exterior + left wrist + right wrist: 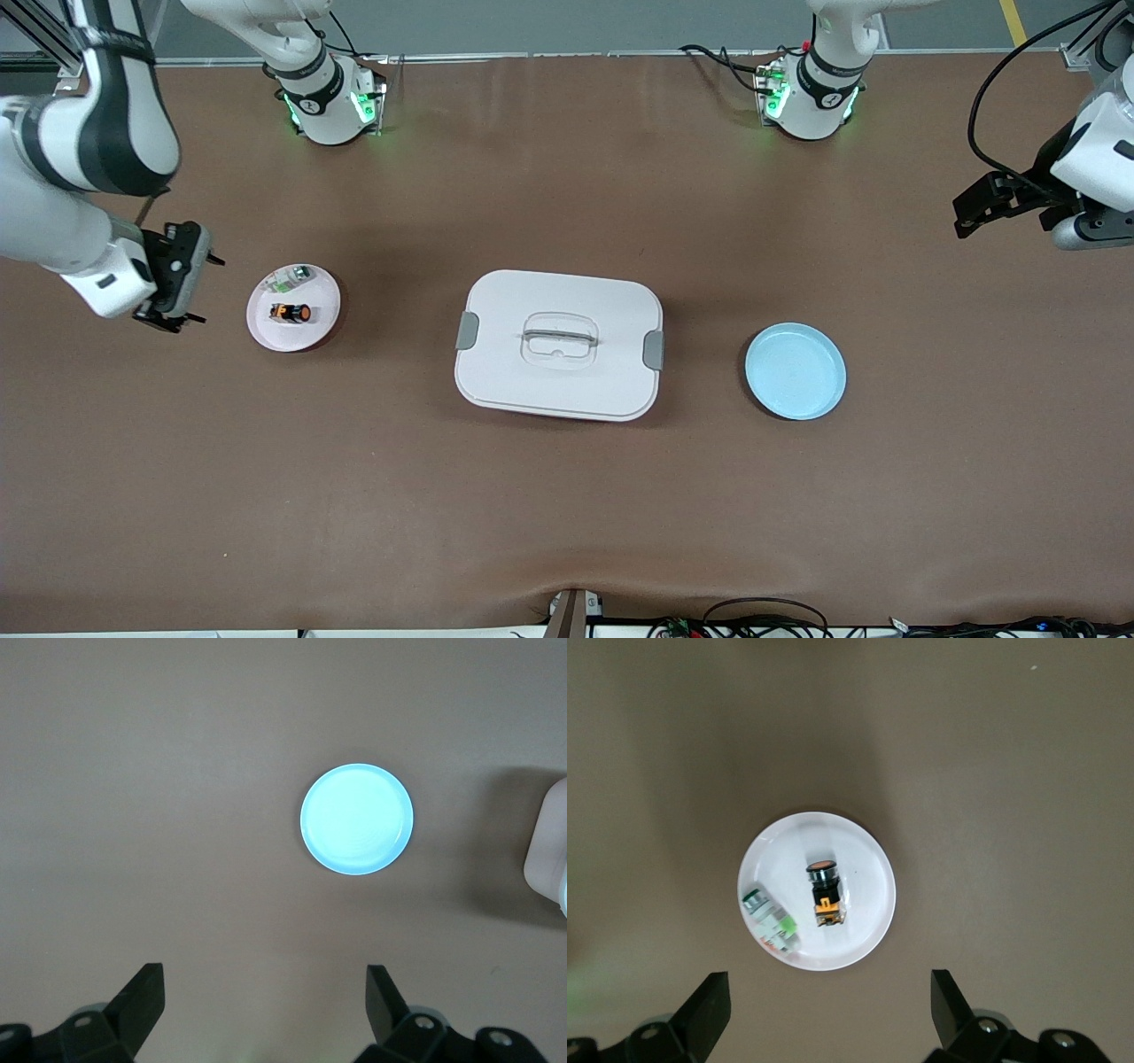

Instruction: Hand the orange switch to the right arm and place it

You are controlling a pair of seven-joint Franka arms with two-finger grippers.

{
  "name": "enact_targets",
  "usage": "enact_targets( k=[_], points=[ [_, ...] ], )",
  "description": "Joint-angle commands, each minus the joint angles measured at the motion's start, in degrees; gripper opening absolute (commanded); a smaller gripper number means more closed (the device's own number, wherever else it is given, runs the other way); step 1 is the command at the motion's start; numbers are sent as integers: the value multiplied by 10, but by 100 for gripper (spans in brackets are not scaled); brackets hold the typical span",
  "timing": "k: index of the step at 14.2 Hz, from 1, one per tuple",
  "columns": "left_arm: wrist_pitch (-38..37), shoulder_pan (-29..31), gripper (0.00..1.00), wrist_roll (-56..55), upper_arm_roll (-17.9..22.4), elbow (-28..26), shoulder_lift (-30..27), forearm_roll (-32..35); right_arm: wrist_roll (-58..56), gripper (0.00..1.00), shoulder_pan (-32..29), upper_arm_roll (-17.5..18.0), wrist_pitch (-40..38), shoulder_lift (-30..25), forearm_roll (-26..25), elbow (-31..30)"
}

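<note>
The orange switch [290, 313] lies on its side on a small white plate [324, 295] toward the right arm's end of the table. In the right wrist view the switch [824, 890] shows a black collar and a round orange end on the plate [868, 864]. My right gripper [208, 290] hangs open and empty beside that plate, its fingers [709, 1010] wide apart. My left gripper [959, 217] waits open and empty at the left arm's end of the table, with bare table between its fingers [146, 1001].
A small green-and-white part [292, 277] shares the white plate with the switch. A white lidded box [558, 346] with a handle sits mid-table. A light blue plate [796, 370] lies toward the left arm's end and also shows in the left wrist view [357, 819].
</note>
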Motion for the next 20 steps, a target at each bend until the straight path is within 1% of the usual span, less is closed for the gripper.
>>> enact_targets(
  k=[1,2,5,8,9,11,15,18,20],
  points=[
    [1,-1,100,6,1,-4,-11,-12,79,100,-7,9,-81,0,-11,71],
    [1,-1,100,6,0,-4,-11,-12,109,100,-7,10,-103,0,-16,91],
    [1,-1,100,9,1,-5,-11,-13,189,100,5,10,-123,-5,-55,126],
    [1,-1,100,9,1,-5,-10,-13,255,100,8,9,-126,1,-62,190],
    [1,-1,100,9,1,-5,-10,-13,272,100,11,9,-140,9,-73,221],
    [1,-1,100,9,1,-4,-10,-13,331,100,2,7,-178,32,-66,268],
    [1,0,100,10,1,-5,-9,-13,511,100,8,7,-181,31,-65,299],
    [2,-1,100,10,1,-4,-8,-14,640,100,0,4,-202,26,-48,309],
    [1,-1,100,10,1,-4,-9,-14,714,100,-2,5,-215,21,-48,311]
  ],
)
